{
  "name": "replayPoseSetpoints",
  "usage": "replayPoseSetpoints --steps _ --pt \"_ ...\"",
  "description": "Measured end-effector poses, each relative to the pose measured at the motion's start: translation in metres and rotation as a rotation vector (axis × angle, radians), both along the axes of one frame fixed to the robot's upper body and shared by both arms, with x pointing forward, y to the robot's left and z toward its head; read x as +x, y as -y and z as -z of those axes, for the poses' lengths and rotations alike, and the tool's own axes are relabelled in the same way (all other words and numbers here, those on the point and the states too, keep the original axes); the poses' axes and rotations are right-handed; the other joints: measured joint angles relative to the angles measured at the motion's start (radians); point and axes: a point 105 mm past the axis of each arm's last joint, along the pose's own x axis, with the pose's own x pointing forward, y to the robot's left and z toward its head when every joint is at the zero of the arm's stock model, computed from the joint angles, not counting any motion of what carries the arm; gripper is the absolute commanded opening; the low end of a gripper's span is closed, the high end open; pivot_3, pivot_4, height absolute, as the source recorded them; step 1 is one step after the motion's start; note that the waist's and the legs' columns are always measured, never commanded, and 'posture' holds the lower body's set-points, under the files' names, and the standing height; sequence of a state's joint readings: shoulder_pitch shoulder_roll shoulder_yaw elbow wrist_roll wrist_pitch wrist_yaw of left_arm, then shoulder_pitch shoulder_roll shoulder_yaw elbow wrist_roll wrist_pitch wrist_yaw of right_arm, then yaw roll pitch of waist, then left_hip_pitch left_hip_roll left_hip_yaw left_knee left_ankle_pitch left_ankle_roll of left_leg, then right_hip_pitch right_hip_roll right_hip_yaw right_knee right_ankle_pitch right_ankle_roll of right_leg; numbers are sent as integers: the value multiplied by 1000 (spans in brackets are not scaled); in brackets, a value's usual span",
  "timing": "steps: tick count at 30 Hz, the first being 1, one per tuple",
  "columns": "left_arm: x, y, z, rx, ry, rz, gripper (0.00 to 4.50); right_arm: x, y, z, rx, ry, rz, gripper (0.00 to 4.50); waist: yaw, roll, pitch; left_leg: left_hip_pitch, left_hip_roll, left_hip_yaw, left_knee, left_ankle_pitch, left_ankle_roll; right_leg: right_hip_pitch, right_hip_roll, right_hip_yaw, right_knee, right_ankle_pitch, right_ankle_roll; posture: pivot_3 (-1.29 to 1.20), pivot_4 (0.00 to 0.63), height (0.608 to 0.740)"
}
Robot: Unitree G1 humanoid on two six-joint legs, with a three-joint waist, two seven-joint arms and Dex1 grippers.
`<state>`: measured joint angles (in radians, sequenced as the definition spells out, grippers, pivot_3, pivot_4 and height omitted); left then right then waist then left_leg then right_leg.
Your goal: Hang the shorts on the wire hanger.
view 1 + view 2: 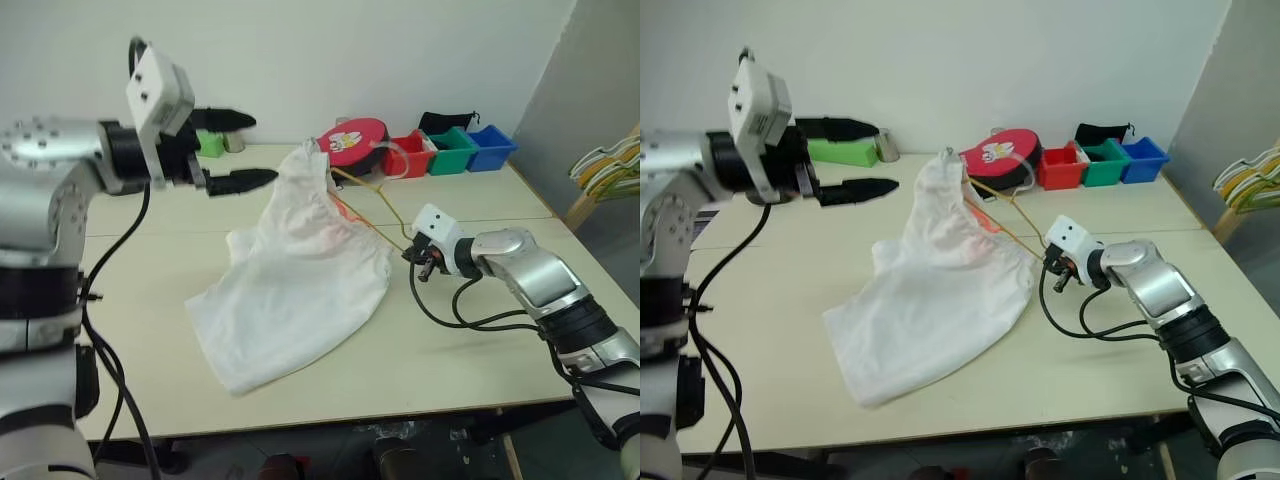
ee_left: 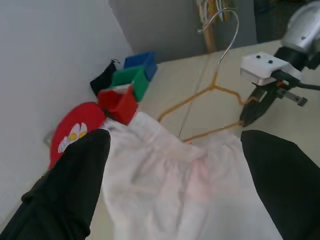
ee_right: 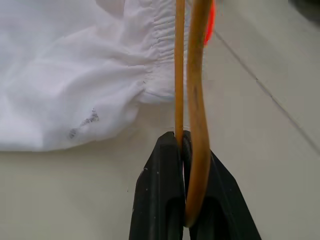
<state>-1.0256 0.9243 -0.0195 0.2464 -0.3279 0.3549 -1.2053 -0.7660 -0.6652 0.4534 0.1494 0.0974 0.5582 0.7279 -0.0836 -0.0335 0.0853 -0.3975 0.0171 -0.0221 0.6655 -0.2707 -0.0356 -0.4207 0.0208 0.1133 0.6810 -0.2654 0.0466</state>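
Shorts (image 1: 300, 280) lie spread on the table (image 1: 470, 360), with one end lifted up on the wire hanger (image 2: 210, 92). The hanger pokes inside the cloth, so it looks partly threaded already. The right gripper (image 1: 418, 258) has its fingers clamped on the hanger's corner, likely to keep it steady. The left gripper (image 1: 232, 150) hangs in the air above the shorts, fingers wide apart and holding nothing, maybe ready to grab the cloth.

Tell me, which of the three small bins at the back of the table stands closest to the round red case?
The red bin. It stands right beside the round red case, while the green bin comes next in the row and the blue bin stands farthest from it.
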Motion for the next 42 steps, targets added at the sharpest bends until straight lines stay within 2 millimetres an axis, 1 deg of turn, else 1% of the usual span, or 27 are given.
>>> replayPoseSetpoints --steps 2,4,6,9,11,13,17,22,24,28,31,35,37,39,42 --pt "15 -5 -2 83 59 -30 4462 2 -6 1 -31 44 -29 0 2 0 0 0 0 -1 0 1 -2 0 0 0 0 1 -1 29 0 740" --pt "27 -5 3 144 83 -30 4462 3 -11 1 -62 84 -56 0 3 0 0 -1 -1 -1 2 2 -2 0 0 0 1 1 -2 20 0 740" --pt "38 -2 18 217 81 -11 4462 4 -19 -3 -79 130 -88 0 2 0 0 -1 -2 -1 3 2 -2 0 -2 0 1 1 -2 11 0 740" --pt "48 0 35 283 54 13 4462 5 -23 -6 -111 172 -108 0 2 0 0 -3 -2 -1 4 2 -2 0 -3 -1 1 1 -2 -9 0 740" --pt "50 0 41 322 42 28 4462 5 -28 -5 -109 173 -115 0 -1 0 0 -3 -2 -1 5 2 -2 0 -3 -1 1 1 -2 -18 0 740" --pt "50 1 42 378 30 56 4462 4 -31 -5 -109 173 -120 0 -4 0 0 -4 -3 -1 5 2 -2 0 -4 -1 1 1 -2 -31 0 740" --pt "48 4 48 464 5 112 4462 2 -34 -10 -136 201 -133 0 -5 0 0 -4 -3 -2 5 2 -1 0 -4 -1 1 1 -2 -45 0 740" --pt "48 4 70 560 -53 149 4462 0 -39 -11 -154 205 -140 0 -13 0 0 -4 -3 -2 10 1 -1 0 -4 -2 5 1 -1 -57 0 740" --pt "48 3 74 583 -66 158 4462 -1 -41 -12 -158 205 -147 0 -19 0 0 -4 -3 -3 12 1 -1 0 -4 -2 7 1 -1 -59 0 740" --pt "51 9 70 562 -54 159 4462 -1 -39 -12 -177 207 -142 0 -25 0 0 -4 -4 -4 14 1 -1 0 -4 -2 10 1 -1 -59 0 740" --pt "53 14 55 537 -13 147 4462 -1 -39 -12 -167 208 -138 0 -31 0 0 -4 -4 -4 14 1 -1 0 -4 -2 12 1 -1 -55 0 740" --pt "53 15 47 529 3 143 4462 0 -38 -13 -161 209 -134 0 -39 0 0 -2 -4 -4 14 1 -1 0 -4 -2 15 1 -1 -50 0 740" --pt "53 15 44 530 2 142 4462 0 -39 -10 -159 202 -136 0 -48 0 0 -2 -4 -5 14 2 -1 0 -4 -3 16 1 -1 -45 0 740" --pt "49 9 40 549 -11 147 4462 2 -37 -3 -156 179 -126 0 -59 0 0 -2 -4 -5 14 2 -1 0 -4 -2 16 1 -1 -45 0 740" --pt "43 -1 45 591 -38 159 4462 5 -32 2 -159 160 -101 0 -67 0 -1 -2 -4 -5 14 2 -1 0 -4 -2 17 1 -1 -41 0 740"
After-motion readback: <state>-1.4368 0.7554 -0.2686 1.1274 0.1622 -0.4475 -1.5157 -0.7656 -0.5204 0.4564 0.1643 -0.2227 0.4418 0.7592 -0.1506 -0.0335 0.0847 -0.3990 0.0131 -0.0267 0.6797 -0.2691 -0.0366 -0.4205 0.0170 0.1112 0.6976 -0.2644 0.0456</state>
